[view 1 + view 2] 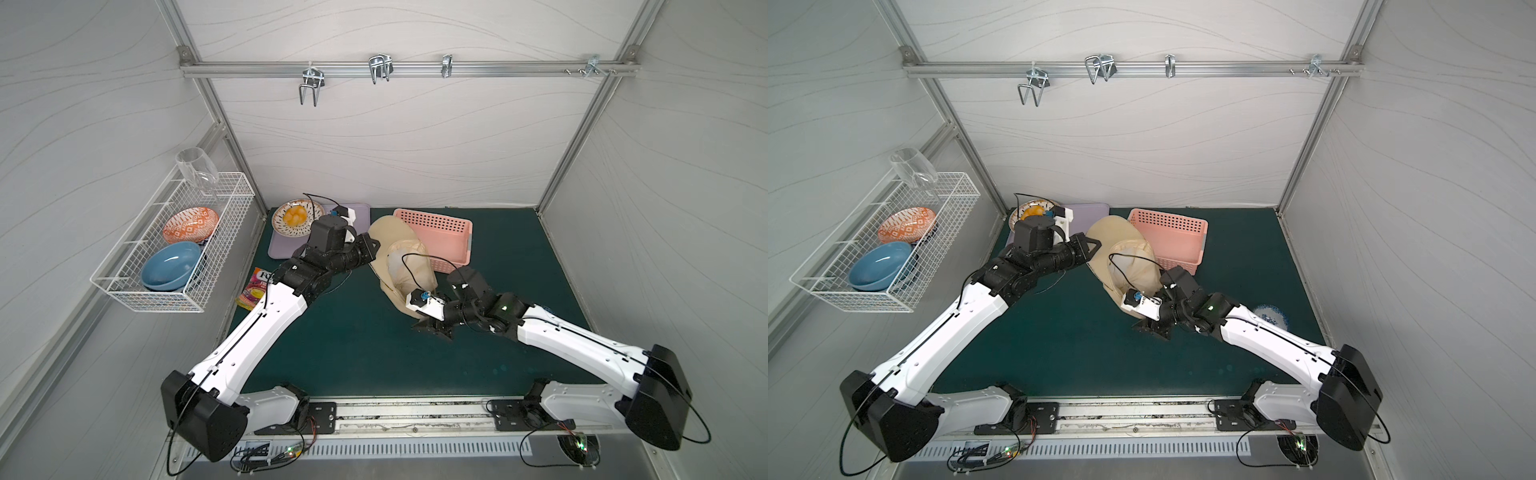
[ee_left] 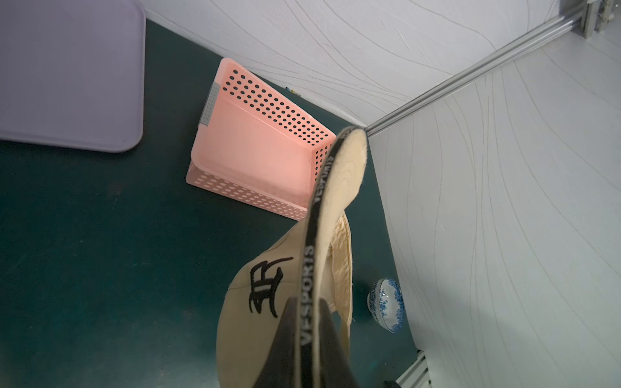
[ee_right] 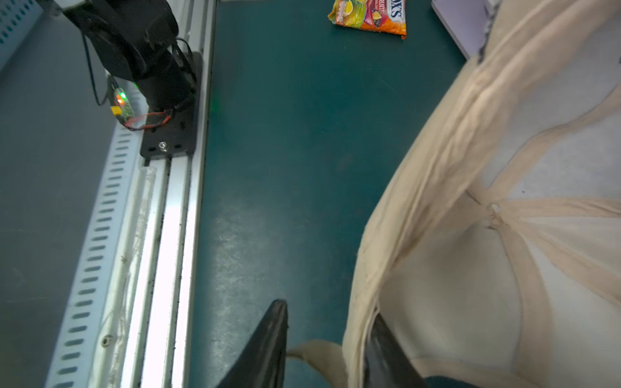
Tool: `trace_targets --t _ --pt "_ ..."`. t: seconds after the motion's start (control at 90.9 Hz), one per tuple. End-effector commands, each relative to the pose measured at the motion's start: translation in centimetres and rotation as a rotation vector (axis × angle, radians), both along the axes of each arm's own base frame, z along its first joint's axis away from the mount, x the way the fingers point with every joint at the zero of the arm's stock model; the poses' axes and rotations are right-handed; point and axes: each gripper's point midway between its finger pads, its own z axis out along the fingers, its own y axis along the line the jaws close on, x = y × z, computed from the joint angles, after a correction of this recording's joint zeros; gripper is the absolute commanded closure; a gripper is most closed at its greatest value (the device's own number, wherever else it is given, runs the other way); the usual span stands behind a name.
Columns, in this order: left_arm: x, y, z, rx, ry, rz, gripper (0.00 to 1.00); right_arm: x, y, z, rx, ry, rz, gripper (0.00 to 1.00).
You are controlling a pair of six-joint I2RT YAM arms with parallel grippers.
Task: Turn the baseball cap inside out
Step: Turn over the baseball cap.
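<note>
While the left gripper (image 1: 371, 245) is clamped on its curved brim, the soft beige fabric baseball cap (image 1: 399, 249) hangs just in front of the pink perforated plastic basket (image 1: 451, 262), covering the basket's corner in both top views (image 1: 1121, 249). It stretches from that corner away from the basket and out over the dark green mat (image 1: 353, 365), to the right gripper (image 1: 424, 326); whether its low end touches the mat I cannot tell.

In the left wrist view the brim's black edge band with white lettering runs straight between the two dark fingers of the left gripper (image 2: 307, 309), which are pressed together on it. A black embroidered monogram shows on the cap's (image 2: 242, 302) front panel beside the band, with the basket (image 2: 255, 151) beyond it.

In the right wrist view the cap (image 3: 470, 235) shows its inside: pale whitish lining crossed by tan seam tapes that meet at one point. The right gripper's (image 3: 328, 309) fingers stand apart – one inside the crown against the rim fabric, the other outside it over the mat.

A flat lilac tray (image 1: 282, 249) lies beside the basket, and a small blue-and-white patterned bowl (image 2: 386, 302) sits well in front of it – a colourful snack packet (image 3: 369, 15) lies farther off.
</note>
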Motion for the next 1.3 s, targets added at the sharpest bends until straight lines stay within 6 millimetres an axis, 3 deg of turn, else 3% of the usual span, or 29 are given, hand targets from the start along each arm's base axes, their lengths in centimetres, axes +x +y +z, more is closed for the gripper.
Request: trace_targets --t 0.0,0.198,0.33,0.418,0.528,0.616,0.781,0.902,1.023,1.111,1.188,1.287 --pt "0.3 -0.2 6.2 -0.027 -0.251 -0.061 1.00 0.7 -1.1 -1.0 -0.042 0.028 -0.078 0.55" --pt "-0.6 -1.1 6.8 -0.004 -0.335 -0.157 1.00 2.1 -2.0 3.1 0.137 -0.010 -0.181 0.48" --pt "-1.4 -2.1 7.4 -0.012 -0.401 -0.238 1.00 3.3 -2.7 4.5 0.194 -0.033 -0.270 0.47" --pt "-1.9 -2.6 7.8 -0.029 -0.427 -0.269 1.00 4.3 -2.6 4.9 0.207 -0.031 -0.324 0.53" --pt "-2.6 -3.6 8.2 -0.065 -0.437 -0.314 1.00 5.8 -1.8 5.2 0.242 -0.033 -0.373 0.70" --pt "-3.0 -4.3 8.4 -0.072 -0.434 -0.339 1.00 7.2 -0.9 5.2 0.252 -0.090 -0.426 0.80" --pt "-3.5 -4.5 9.1 -0.107 -0.425 -0.336 1.00 10.0 0.1 3.9 0.196 -0.180 -0.545 0.88" --pt "-3.8 -4.3 9.7 -0.114 -0.428 -0.329 1.00 11.9 -0.3 2.3 0.140 -0.242 -0.652 0.89" --pt "-4.3 -3.8 10.3 -0.108 -0.444 -0.315 1.00 13.9 -2.3 0.6 0.074 -0.265 -0.823 0.89" --pt "-4.2 -3.2 10.6 -0.091 -0.460 -0.287 1.00 14.3 -3.0 -0.2 0.040 -0.246 -0.875 0.89" --pt "-4.4 -2.9 10.7 -0.079 -0.475 -0.277 1.00 13.6 -2.2 -0.2 0.061 -0.216 -0.817 0.86" --pt "-4.4 -3.1 10.3 -0.071 -0.472 -0.292 1.00 12.3 -0.9 1.7 0.154 -0.196 -0.725 0.83"
